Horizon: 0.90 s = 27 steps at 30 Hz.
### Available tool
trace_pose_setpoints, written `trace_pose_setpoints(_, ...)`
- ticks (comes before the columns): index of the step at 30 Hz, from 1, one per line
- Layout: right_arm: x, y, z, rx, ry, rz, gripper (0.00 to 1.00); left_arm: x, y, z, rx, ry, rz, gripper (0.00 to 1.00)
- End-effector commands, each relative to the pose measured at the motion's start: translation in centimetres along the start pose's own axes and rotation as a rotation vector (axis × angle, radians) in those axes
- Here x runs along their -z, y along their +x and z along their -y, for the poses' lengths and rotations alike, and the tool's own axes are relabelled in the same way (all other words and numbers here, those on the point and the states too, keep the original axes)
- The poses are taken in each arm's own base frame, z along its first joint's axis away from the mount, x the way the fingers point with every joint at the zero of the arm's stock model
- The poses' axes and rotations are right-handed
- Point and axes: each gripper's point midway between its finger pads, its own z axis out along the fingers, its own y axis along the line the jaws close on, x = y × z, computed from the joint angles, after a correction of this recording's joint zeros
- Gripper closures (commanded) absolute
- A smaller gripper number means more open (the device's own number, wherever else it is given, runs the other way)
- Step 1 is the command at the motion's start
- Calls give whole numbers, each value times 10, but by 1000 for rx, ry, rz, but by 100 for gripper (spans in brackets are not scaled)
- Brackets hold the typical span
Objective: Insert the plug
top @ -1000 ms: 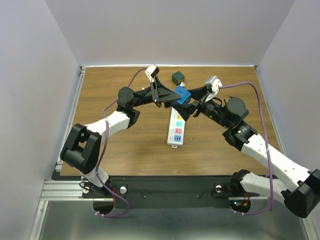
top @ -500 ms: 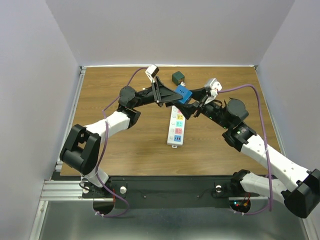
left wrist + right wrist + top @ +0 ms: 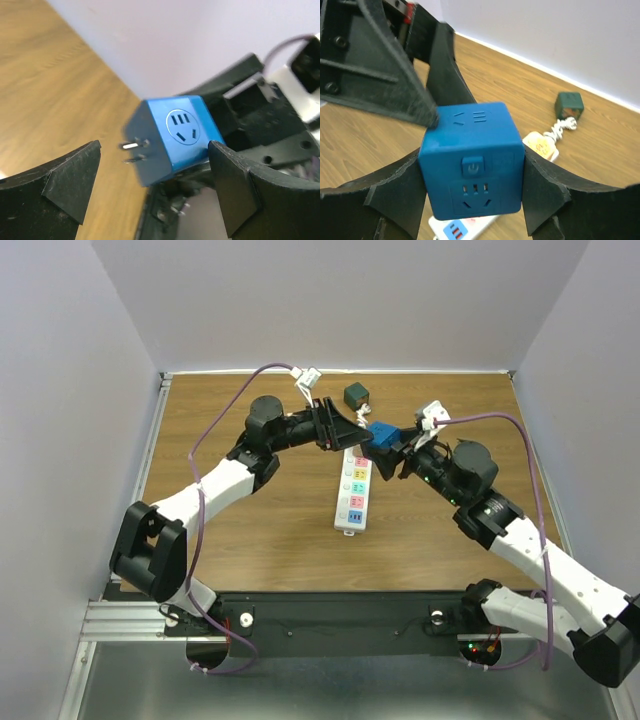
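The plug is a blue cube (image 3: pixel 382 434) with metal prongs on one face (image 3: pixel 135 146) and sockets on the others. My right gripper (image 3: pixel 390 448) is shut on it, a finger pressed against each side (image 3: pixel 472 167), holding it in the air over the far end of the white power strip (image 3: pixel 353 492). My left gripper (image 3: pixel 352 430) stands open just left of the cube (image 3: pixel 172 137), one fingertip still right up against it. The strip (image 3: pixel 462 231) lies flat on the wooden table, its coloured sockets facing up.
A dark green cube plug (image 3: pixel 355 395) with a short white cord (image 3: pixel 560 131) sits near the back wall, beyond the strip. White walls enclose the table on three sides. Purple cables arc over both arms.
The left gripper has let go of the blue cube and opened wide. The right gripper has shut on the cube and now carries it, shifted slightly right.
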Motion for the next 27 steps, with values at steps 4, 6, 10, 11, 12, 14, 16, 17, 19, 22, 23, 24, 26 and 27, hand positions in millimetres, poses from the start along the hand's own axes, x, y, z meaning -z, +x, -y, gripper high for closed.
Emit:
trace_pose_setpoints(4,19,-34,38,10,223,96,100,34,-6,-98,-162,-596,85,1)
trace_pose_setpoints(6,20,-28,45,9,266,79,100,46,8,-123,-154,-745,82,1)
trace_pose_setpoints(10,21,-20,56,-2,330,58,100,49,49,-145,-152,-889,8,1)
trace_pose_setpoints(11,20,-18,57,-5,333,51,100,45,60,-148,-161,-916,-8,1)
trace_pose_setpoints(12,20,-18,56,-8,333,49,100,45,64,-150,-167,-933,-12,1)
trace_pose_setpoints(14,21,-16,56,-17,332,48,100,43,71,-155,-178,-972,-26,1)
trace_pose_setpoints(16,24,-16,56,-25,334,52,100,45,78,-161,-188,-1017,-39,1)
trace_pose_setpoints(17,25,-16,55,-25,333,54,100,43,82,-166,-188,-1026,-51,1)
trace_pose_setpoints(19,29,-17,55,-27,335,62,100,37,92,-166,-177,-1011,-79,1)
trace_pose_setpoints(22,33,-18,54,-26,330,67,100,28,114,-174,-189,-1022,-153,1)
trace_pose_setpoints(23,34,-16,54,-26,332,66,100,24,119,-180,-193,-1035,-172,1)
trace_pose_setpoints(24,36,-17,55,-26,333,68,100,25,122,-184,-194,-1052,-182,1)
trace_pose_setpoints(26,39,-17,55,-26,339,73,100,18,131,-188,-193,-1047,-214,1)
trace_pose_setpoints(27,40,-18,55,-25,341,76,100,14,131,-188,-191,-1039,-216,1)
